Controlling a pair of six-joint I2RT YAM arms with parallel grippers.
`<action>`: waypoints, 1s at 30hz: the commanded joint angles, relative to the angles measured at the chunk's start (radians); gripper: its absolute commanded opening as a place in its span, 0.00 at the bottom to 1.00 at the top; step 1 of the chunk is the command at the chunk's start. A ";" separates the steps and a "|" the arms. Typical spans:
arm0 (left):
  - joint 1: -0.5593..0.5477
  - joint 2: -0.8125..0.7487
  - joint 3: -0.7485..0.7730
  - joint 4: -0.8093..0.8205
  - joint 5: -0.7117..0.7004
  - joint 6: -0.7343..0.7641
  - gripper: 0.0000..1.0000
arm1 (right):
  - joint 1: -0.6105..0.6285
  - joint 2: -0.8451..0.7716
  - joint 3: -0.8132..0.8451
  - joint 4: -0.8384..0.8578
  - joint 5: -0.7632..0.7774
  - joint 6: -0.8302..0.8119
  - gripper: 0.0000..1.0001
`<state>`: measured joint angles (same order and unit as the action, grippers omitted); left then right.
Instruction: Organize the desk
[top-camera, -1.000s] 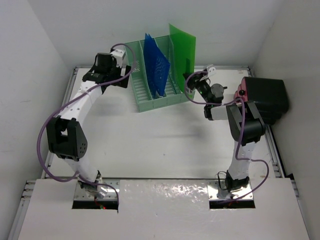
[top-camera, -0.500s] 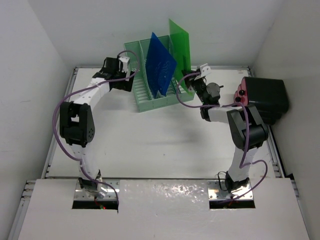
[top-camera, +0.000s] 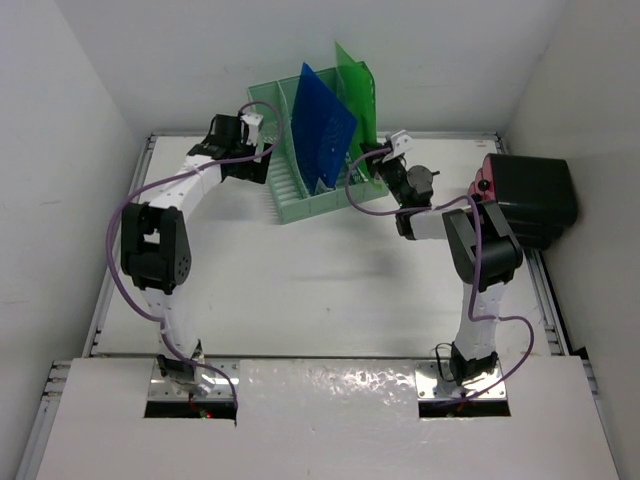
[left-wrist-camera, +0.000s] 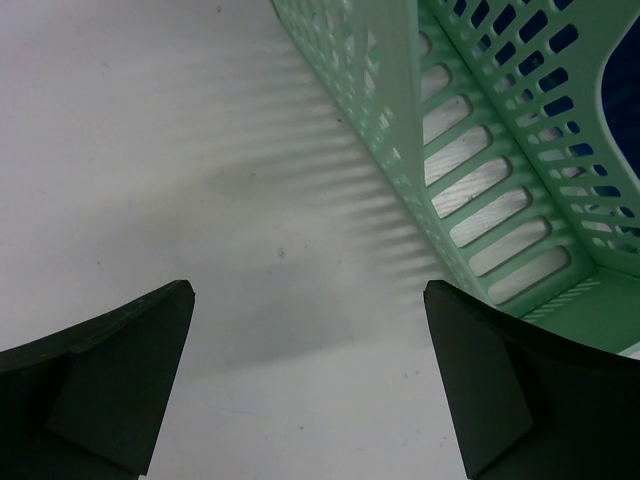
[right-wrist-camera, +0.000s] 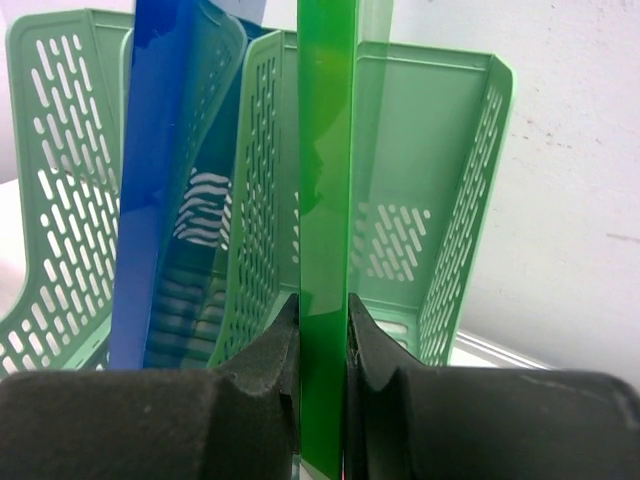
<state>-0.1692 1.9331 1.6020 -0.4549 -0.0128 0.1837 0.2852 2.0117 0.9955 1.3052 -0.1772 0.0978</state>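
Desk (top-camera: 300, 300) is laid out as a broad white top, bare across its near and middle part, with both arms bolted at its near edge. Further back on the right, a black case (top-camera: 530, 195) is set beside the rail. Past the bare middle, the left gripper (left-wrist-camera: 310, 390) is held wide open and empty, low over the white surface just beside the left wall of the mint-green rack (left-wrist-camera: 470, 150); no contact with that wall can be made out. On the other side, the right gripper (right-wrist-camera: 322, 330) is pinched narrowly on the near side edge of a green sheet (right-wrist-camera: 325, 200), which is held upright and edge-on to the wrist camera. The sheet appears to be lined up with the right-hand compartment, though whether its bottom edge is already inside cannot be told. A blue folder (right-wrist-camera: 160, 150) is leaned in the compartment to the left, its top tilted toward the green sheet. The step in hand is judged to be the filing of that sheet. It is best kept vertical and clear of the divider, lowered until it is carried by the rack floor, and only then released. Since the rack looks light and may be pushed, its left wall could be braced by the open gripper, and the leaning blue folder should be avoided.
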 joint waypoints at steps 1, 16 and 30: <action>-0.012 0.006 0.068 0.010 0.037 0.005 0.99 | 0.015 -0.002 0.086 0.180 -0.042 -0.017 0.00; -0.021 -0.014 0.075 -0.002 0.030 0.025 0.99 | -0.004 -0.050 0.293 -0.472 0.041 -0.121 0.68; -0.019 -0.063 0.032 0.013 0.031 0.056 0.99 | -0.078 -0.081 0.482 -0.646 -0.002 -0.052 0.34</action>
<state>-0.1837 1.9358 1.6417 -0.4740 0.0051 0.2237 0.2092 1.9442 1.4311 0.6666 -0.1715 0.0319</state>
